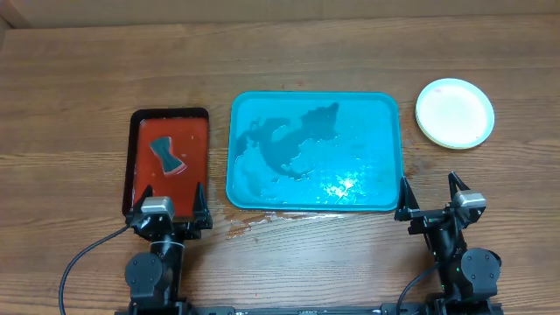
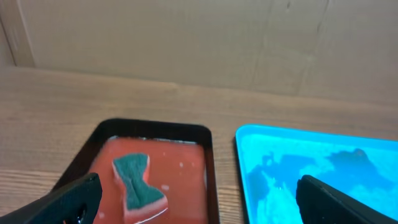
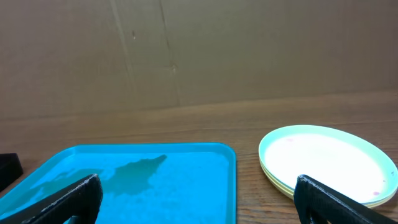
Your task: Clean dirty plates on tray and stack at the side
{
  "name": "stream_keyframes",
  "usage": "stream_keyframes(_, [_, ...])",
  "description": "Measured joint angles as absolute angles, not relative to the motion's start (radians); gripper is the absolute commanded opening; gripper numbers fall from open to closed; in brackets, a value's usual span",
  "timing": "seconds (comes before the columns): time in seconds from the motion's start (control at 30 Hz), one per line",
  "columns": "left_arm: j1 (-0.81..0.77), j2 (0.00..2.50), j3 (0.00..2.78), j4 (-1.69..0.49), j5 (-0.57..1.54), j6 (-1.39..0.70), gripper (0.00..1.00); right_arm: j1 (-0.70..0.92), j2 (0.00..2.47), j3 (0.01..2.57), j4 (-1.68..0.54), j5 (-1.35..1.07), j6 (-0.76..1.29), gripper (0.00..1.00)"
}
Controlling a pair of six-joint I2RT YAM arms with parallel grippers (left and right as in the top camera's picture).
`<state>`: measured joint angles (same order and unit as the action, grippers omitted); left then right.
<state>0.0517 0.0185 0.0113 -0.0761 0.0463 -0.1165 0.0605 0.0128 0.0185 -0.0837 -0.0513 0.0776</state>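
— How was the tray (image 1: pixel 315 94) made out?

— Glossy turquoise plastic was seen, rectangular with rounded corners and a raised rim. Its floor was wetted with dark patches of water.

— And the plates (image 1: pixel 454 113)?

— They were stacked, round and white-centred, on the wood-grain tabletop (image 1: pixel 87 70) just right of the tray's far corner. A bow-shaped green sponge (image 1: pixel 168 155) was laid in the black-rimmed red tray (image 1: pixel 169 114) left of it. The left pincer (image 1: pixel 169 199) and right pincer (image 1: pixel 430 184) were held wide, nothing gripped. No writing could be read.
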Motion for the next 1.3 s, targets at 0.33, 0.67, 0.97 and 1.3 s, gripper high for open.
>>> stream_keyframes(0.33, [0.045,0.017,0.011,-0.078,0.039,-0.022,1.0,0.06,0.013,0.019,-0.083,-0.051,0.077,1.0])
stream_keyframes(0.67, [0.045,0.017,0.011,-0.078,0.036,0.004,1.0,0.06,0.013,0.019,-0.083,-0.051,0.077,1.0])
stream_keyframes(0.97, [0.039,0.017,0.011,-0.078,0.036,0.007,1.0,0.06,0.013,0.019,-0.083,-0.052,0.077,1.0])
stream_keyframes(1.3, [0.039,0.017,0.011,-0.078,0.036,0.008,1.0,0.06,0.013,0.019,-0.084,-0.052,0.078,1.0])
